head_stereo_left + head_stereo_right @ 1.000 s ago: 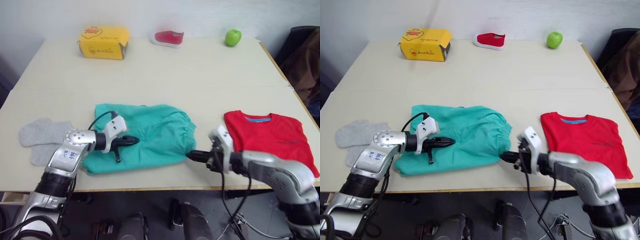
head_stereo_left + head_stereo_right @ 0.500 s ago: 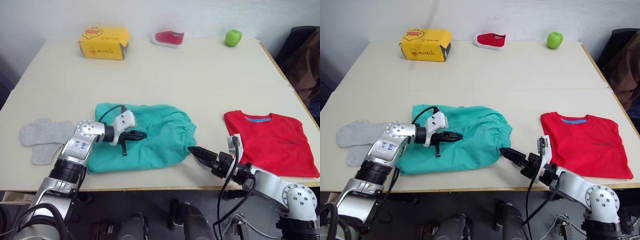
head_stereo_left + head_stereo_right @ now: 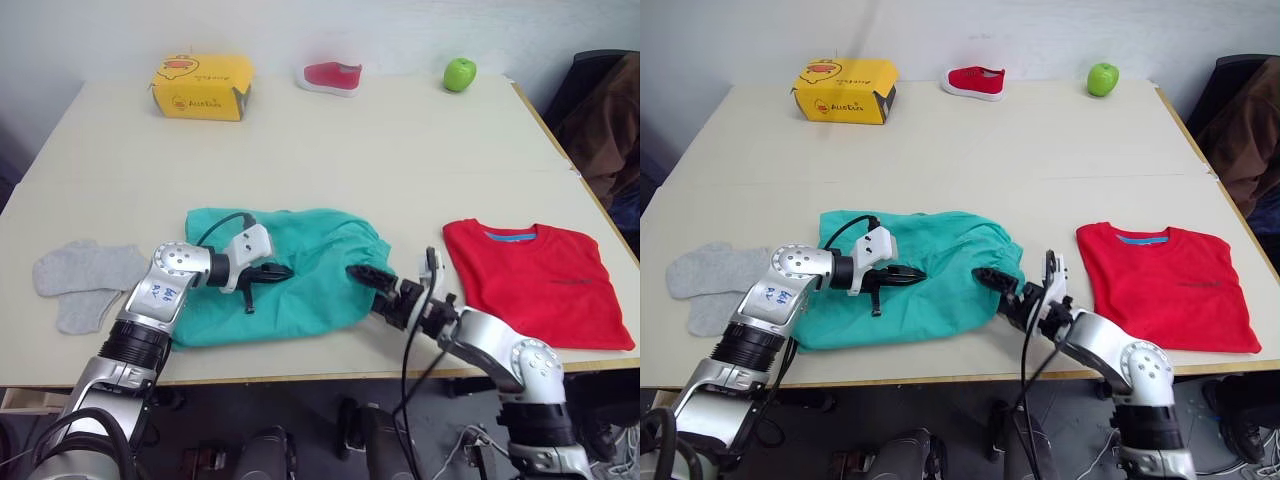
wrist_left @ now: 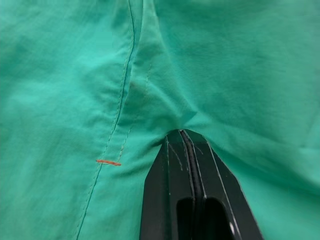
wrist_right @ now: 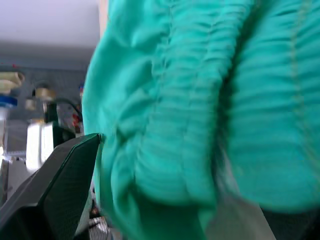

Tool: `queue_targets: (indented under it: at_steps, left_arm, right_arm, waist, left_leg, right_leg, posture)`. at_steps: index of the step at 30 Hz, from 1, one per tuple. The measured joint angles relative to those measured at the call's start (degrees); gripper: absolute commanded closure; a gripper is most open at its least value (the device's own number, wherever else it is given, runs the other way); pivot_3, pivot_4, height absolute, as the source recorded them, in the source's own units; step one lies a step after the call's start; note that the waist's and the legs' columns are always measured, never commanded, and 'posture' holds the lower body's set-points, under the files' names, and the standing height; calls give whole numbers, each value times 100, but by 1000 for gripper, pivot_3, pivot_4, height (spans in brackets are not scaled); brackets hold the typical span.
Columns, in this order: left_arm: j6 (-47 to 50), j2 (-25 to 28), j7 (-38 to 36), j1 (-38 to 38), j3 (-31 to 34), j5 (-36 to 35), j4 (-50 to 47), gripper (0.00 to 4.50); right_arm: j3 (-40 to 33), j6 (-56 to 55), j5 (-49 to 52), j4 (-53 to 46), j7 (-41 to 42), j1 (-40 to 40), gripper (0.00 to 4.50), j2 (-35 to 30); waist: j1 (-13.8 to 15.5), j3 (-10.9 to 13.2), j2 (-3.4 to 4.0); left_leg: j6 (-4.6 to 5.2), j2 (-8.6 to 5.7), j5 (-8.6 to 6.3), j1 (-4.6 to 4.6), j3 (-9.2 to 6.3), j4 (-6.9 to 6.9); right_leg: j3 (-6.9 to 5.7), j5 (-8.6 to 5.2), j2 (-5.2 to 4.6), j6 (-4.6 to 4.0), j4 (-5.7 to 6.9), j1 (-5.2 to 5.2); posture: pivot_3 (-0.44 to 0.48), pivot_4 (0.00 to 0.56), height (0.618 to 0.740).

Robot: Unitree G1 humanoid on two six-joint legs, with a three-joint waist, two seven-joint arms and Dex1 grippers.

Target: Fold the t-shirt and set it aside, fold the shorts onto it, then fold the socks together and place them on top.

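Risk first: single-layer pinch on the shorts (image 3: 285,275) likely. Thin slippery cloth, left end effector (image 3: 283,270) gripping only a small pucker near the middle seam, so a lift could peel the top layer alone or slip free and leave the fold lopsided. Second risk: waistband bunching against the right end effector (image 3: 358,273), dragging the whole garment sideways across the tabletop (image 3: 400,150) instead of folding. Third: drag toward the t-shirt (image 3: 535,280) disturbing that finished fold.

Left end effector: fingers pressed together, tips clamped on a tuck of teal fabric, creases radiating from the tips in the left wrist view. Right end effector: tips at the gathered waistband edge of the shorts, on the t-shirt side; fingers wide open, not gripping.

Shorts: flat, spread, near the front edge of the tabletop. T-shirt: folded, beside the shorts, apart from them. Socks (image 3: 82,280): beside the shorts on the opposite side from the t-shirt, untouched. Shorts not yet on the t-shirt.
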Motion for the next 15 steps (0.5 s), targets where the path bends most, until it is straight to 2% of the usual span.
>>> queue_targets:
  at_steps: [1,4,6,10,13,15]
  left_arm:
    - [3,1,7,14,4,-2,-15,4500]
    - [9,2,20,67,15,-2,-72,4500]
    - [-7,7,37,132,61,1,-110,4500]
    - [-31,22,78,212,100,16,-181,4500]
    - [-48,33,147,223,115,50,-175,4500]
    - [-41,32,195,233,120,52,-173,4500]
  right_arm:
    - [-8,-49,-116,77,63,-75,24,61]
    - [-36,-137,-495,206,293,-199,667,92]
    - [-26,-122,-896,192,611,-185,1333,10]
    - [148,-126,-2179,-356,1842,-120,2757,-566]
    - [347,-259,-3088,-637,2702,-213,3915,-712]
    - [467,-281,-3432,-656,3096,-399,4311,-819]
  waist:
    - [-10,0,0]
    - [-17,0,0]
    - [-38,0,0]
    - [-43,0,0]
    - [-51,0,0]
    - [-55,0,0]
  left_leg:
    - [0,0,0,-1,0,0]
    - [1,0,1,-1,-1,0]
    - [1,0,1,-5,-1,0]
    - [2,0,0,-6,-4,-1]
    - [2,0,0,-2,0,-1]
    - [2,0,0,0,1,1]
  right_leg:
    - [0,0,-1,0,0,0]
    - [0,0,-2,0,0,0]
    - [0,0,-2,0,0,-4]
    - [-1,0,-1,1,-2,-5]
    - [0,0,0,0,2,-4]
    - [1,0,-1,0,4,-3]
  posture:
    - [0,150,740]
    - [0,150,740]
    - [0,150,740]
    - [0,150,740]
    - [0,150,740]
    - [0,150,740]
